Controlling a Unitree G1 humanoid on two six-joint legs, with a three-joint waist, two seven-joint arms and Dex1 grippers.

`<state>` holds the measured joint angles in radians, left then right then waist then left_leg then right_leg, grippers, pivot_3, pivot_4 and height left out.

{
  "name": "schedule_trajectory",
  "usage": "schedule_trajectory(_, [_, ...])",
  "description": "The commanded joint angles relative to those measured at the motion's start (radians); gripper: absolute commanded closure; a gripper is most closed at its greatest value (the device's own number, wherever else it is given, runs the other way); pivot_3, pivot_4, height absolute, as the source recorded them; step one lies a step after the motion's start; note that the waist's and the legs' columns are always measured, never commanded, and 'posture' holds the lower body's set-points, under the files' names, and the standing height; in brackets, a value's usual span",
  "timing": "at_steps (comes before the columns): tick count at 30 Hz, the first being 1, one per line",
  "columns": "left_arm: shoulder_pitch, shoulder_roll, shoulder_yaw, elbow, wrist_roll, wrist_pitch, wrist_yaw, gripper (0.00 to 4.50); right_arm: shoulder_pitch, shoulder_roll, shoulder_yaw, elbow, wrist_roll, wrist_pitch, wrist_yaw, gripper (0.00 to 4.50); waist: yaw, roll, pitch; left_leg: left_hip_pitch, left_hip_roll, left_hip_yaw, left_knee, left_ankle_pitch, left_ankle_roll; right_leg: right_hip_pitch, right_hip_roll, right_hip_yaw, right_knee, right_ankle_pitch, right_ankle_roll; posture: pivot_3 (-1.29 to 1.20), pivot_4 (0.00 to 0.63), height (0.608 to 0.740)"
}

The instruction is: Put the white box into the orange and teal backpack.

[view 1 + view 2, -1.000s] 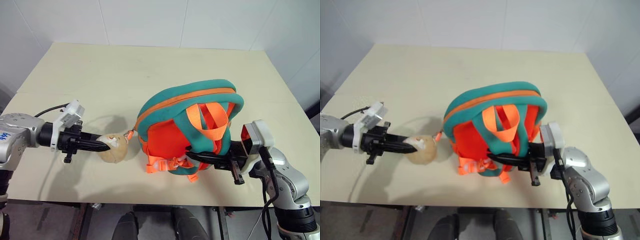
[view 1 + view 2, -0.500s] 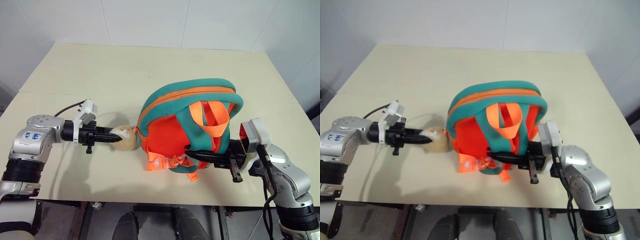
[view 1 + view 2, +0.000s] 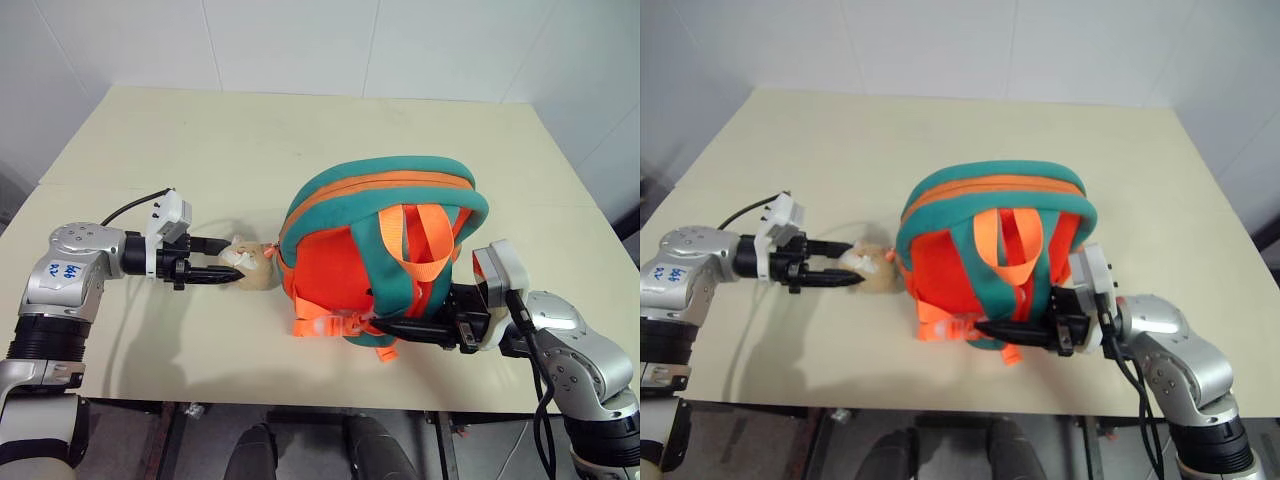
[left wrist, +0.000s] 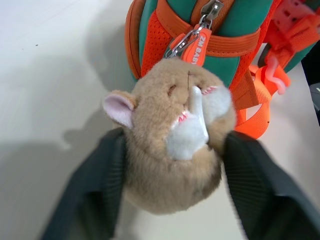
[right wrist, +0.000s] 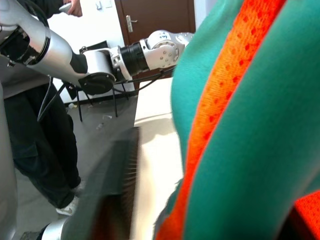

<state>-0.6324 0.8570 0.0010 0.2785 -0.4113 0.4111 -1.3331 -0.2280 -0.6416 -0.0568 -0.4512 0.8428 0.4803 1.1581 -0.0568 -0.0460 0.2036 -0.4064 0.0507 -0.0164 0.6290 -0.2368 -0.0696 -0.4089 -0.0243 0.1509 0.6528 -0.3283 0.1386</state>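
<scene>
The cream table carries the orange and teal backpack, which stands just right of centre with its straps facing the camera; the white box cannot be seen, so whether it is inside I cannot tell. The right arm reaches in level from four o'clock, and the right gripper lies against the backpack's lower edge by the strap ends; in the right wrist view one finger stands apart from the fabric, jaws parted, clamping nothing that can be made out. The left arm stretches in level from nine o'clock. The left gripper has its fingers spread either side of the tan plush animal head, which hangs from the zipper pull.
</scene>
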Motion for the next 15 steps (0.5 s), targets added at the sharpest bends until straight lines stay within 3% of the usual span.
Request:
schedule_trajectory(1, [-0.003, 0.036, 0.060, 0.003, 0.002, -0.041, -0.002, 0.19, 0.009, -0.028, -0.046, -0.023, 0.002, -0.028, 0.019, 0.87, 0.000, 0.000, 0.000, 0.000, 0.000, 0.000, 0.000, 0.000, 0.000, 0.000, 0.000, 0.000, 0.000, 0.000, 0.000, 0.00, 0.150, 0.740])
schedule_trajectory(4, [0.012, 0.056, 0.097, 0.019, -0.009, -0.073, -0.022, 0.00, 0.020, -0.060, -0.086, -0.006, -0.006, -0.041, 0.032, 0.04, 0.001, 0.000, 0.000, 0.000, 0.000, 0.000, 0.000, 0.000, 0.000, 0.000, 0.000, 0.000, 0.000, 0.000, 0.000, 0.00, 0.150, 0.740])
schedule_trajectory(11, [0.078, 0.100, 0.207, 0.068, -0.054, -0.155, -0.102, 0.00, 0.105, -0.216, -0.258, 0.102, -0.092, -0.096, 0.091, 0.04, 0.002, 0.000, 0.000, 0.000, 0.000, 0.000, -0.001, 0.000, 0.000, 0.000, 0.000, 0.000, -0.001, -0.001, -0.001, 0.00, 0.150, 0.740])
schedule_trajectory(15, [0.091, 0.099, 0.326, 0.128, -0.163, -0.167, -0.207, 0.00, 0.193, -0.315, -0.416, 0.248, -0.172, -0.190, 0.172, 0.04, 0.002, 0.000, 0.000, 0.000, 0.000, 0.001, -0.001, 0.000, 0.000, 0.000, 0.000, 0.000, -0.001, -0.001, -0.001, 0.00, 0.150, 0.740])
